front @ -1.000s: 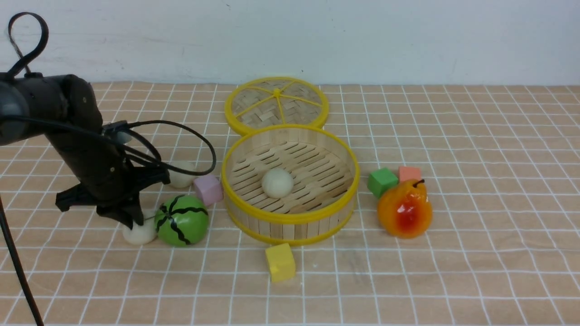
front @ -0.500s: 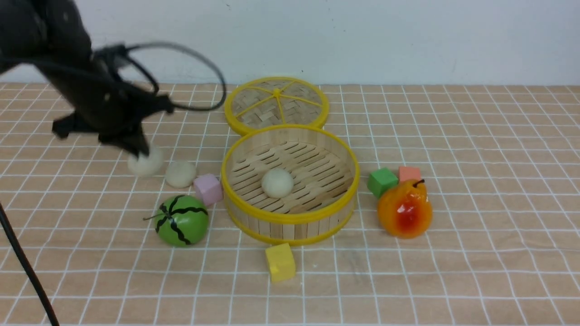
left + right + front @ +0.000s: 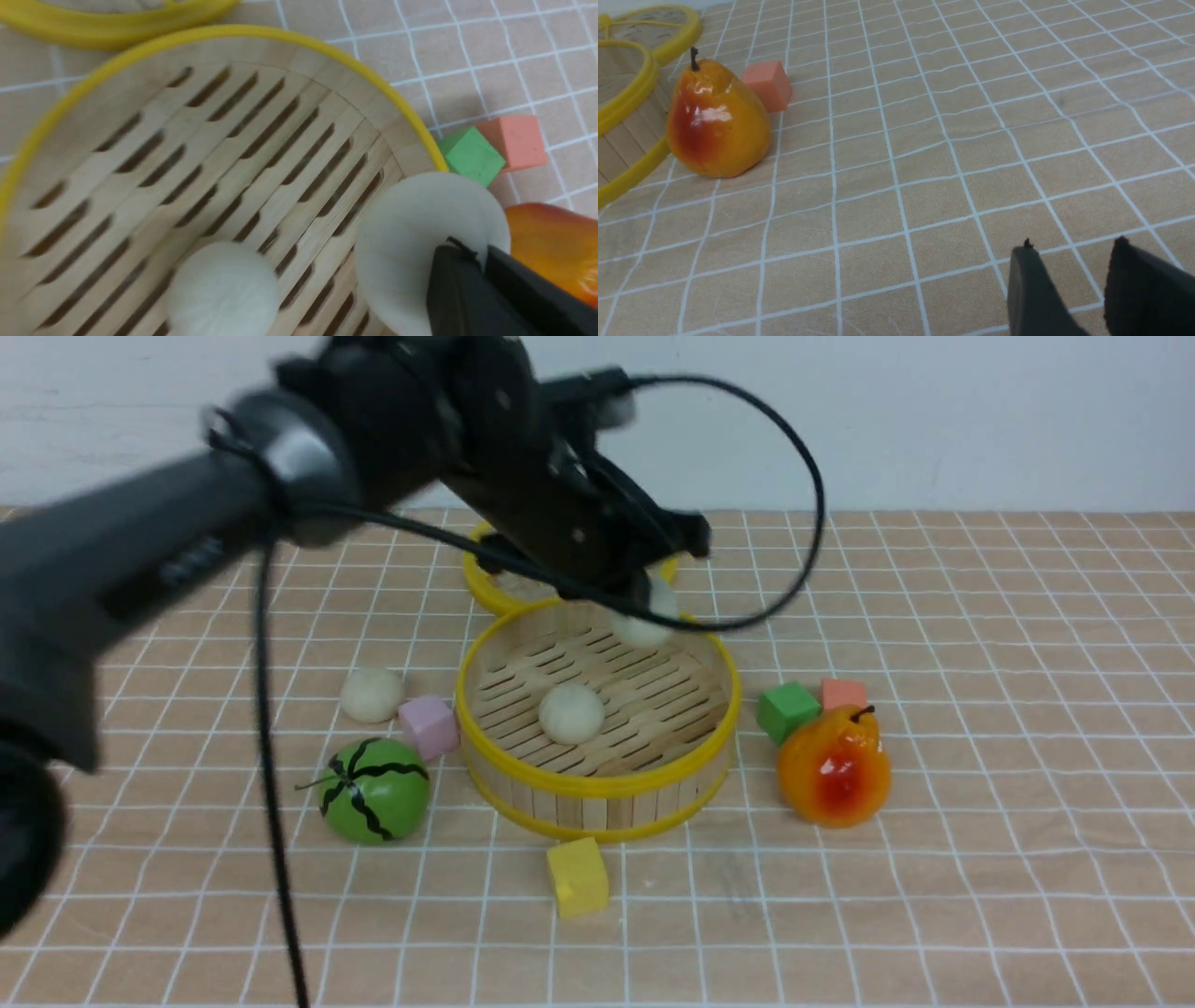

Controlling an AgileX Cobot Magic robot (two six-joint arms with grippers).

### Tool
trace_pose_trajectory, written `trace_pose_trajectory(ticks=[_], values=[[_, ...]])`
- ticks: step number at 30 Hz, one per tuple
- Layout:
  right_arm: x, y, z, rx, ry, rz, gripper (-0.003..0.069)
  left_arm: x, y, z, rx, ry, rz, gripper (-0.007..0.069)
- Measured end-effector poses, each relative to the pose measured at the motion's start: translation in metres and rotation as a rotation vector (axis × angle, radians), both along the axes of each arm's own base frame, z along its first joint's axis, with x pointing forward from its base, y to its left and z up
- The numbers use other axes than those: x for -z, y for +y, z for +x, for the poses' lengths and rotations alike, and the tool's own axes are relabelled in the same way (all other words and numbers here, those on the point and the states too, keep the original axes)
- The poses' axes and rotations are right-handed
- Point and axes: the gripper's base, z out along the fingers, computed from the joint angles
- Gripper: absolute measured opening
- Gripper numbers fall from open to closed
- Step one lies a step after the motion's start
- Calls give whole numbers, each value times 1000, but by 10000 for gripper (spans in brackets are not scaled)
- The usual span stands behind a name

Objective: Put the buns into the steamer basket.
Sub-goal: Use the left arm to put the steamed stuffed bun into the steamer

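The steamer basket [image 3: 597, 784] stands at the table's middle, with one bun [image 3: 571, 713] on its slatted floor. My left gripper [image 3: 644, 602] is shut on a second bun [image 3: 649, 627] and holds it above the basket's far right rim. In the left wrist view the held bun [image 3: 411, 242] sits pinched at the fingers [image 3: 460, 284], over the basket [image 3: 364, 70], with the resting bun [image 3: 222, 289] below. A third bun [image 3: 372, 694] lies on the cloth left of the basket. My right gripper [image 3: 1073, 245] is open and empty above bare cloth, out of the front view.
The flat woven lid [image 3: 523, 581] lies behind the basket. A green watermelon toy [image 3: 374, 791] and pink cube [image 3: 428, 727] sit left of it, a yellow cube [image 3: 577, 876] in front, and a green cube [image 3: 787, 710], orange cube [image 3: 844, 693] and pear [image 3: 834, 766] to the right.
My left gripper lifted a bun from beside the watermelon toy, carried it up and to the right, and now holds it over the basket's far right rim.
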Motion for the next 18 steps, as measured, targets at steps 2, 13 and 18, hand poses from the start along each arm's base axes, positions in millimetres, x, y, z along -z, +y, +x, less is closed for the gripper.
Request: trace_pose_trajectory(ticks=[2, 13, 18], values=[[0, 0, 0, 0, 0, 0, 241, 10, -5, 2, 5, 11, 6, -8], [0, 0, 0, 0, 0, 0, 241, 67, -13, 14, -67, 131, 21, 169], [0, 0, 0, 0, 0, 0, 241, 59, -11, 10, -65, 147, 28, 310]])
